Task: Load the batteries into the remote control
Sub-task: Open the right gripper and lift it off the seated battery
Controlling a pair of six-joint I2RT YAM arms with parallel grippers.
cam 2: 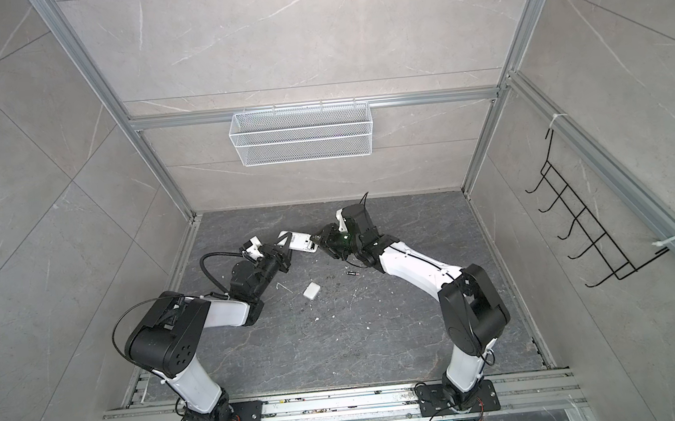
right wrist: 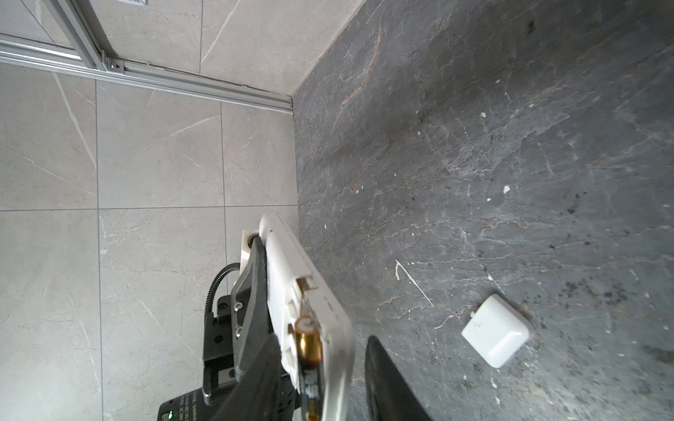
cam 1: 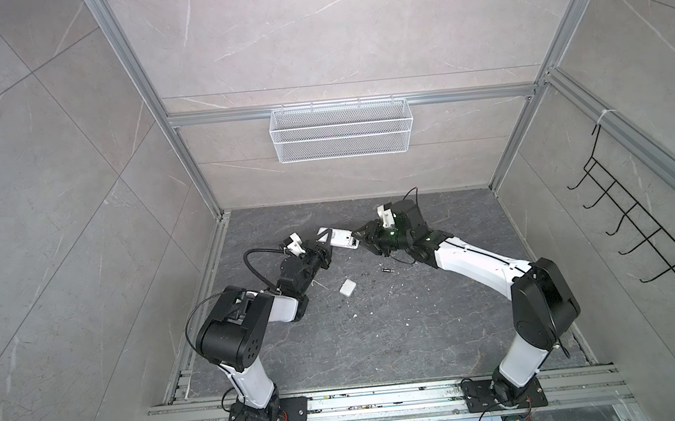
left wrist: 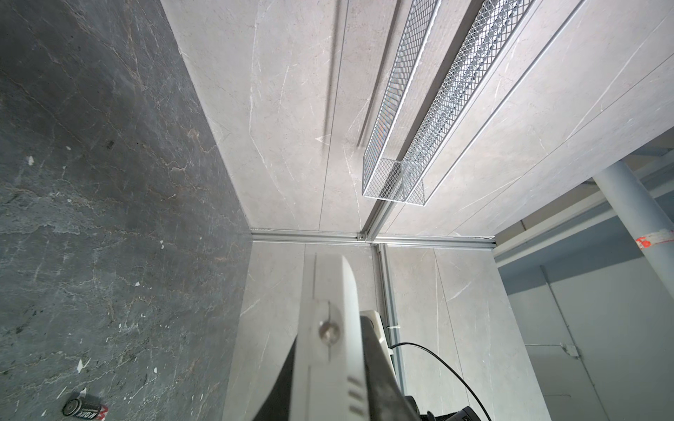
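Observation:
The white remote control [cam 1: 342,238] [cam 2: 301,240] hangs above the dark floor at the back, its open battery bay facing up. My left gripper [cam 1: 325,244] [left wrist: 328,335] is shut on its far end, which shows edge-on in the left wrist view as the remote control [left wrist: 324,291]. In the right wrist view one battery [right wrist: 309,346] lies in the bay of the remote control [right wrist: 288,269]. My right gripper [cam 1: 361,238] [right wrist: 322,340] straddles that end, with a gap between one finger [right wrist: 383,375] and the remote. A second battery [cam 1: 387,270] [cam 2: 352,273] [left wrist: 84,406] lies on the floor.
The small white cover piece [cam 1: 347,289] [right wrist: 496,333] lies on the floor in front of the grippers. White specks of debris dot the floor. A wire basket [cam 1: 340,130] hangs on the back wall and a black hook rack [cam 1: 637,218] on the right wall.

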